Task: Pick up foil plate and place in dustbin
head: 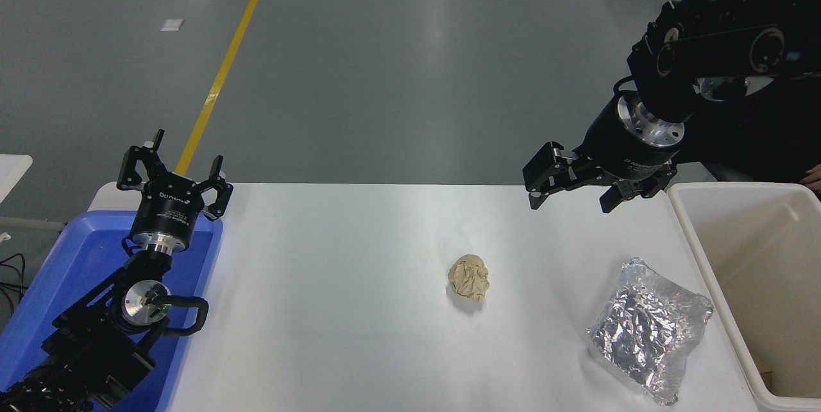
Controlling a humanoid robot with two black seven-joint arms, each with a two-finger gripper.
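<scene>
We note dustbin (689,242) cut off at right and bottom edges; blue bin (51,290) partly hidden behind left arm. White table (359,335) stands on grey floor with yellow line (224,65). Right gripper (567,197) hangs above table's far right edge, jaws spread wide, holding nothing. Left gripper (183,171) parked lower left over blue bin, also open and empty. Foil plate (648,328) lies on table just beside dustbin; paper ball (469,278) sits near centre.

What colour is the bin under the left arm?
Blue: the plastic bin at the table's left edge, seen best in the head view.
</scene>
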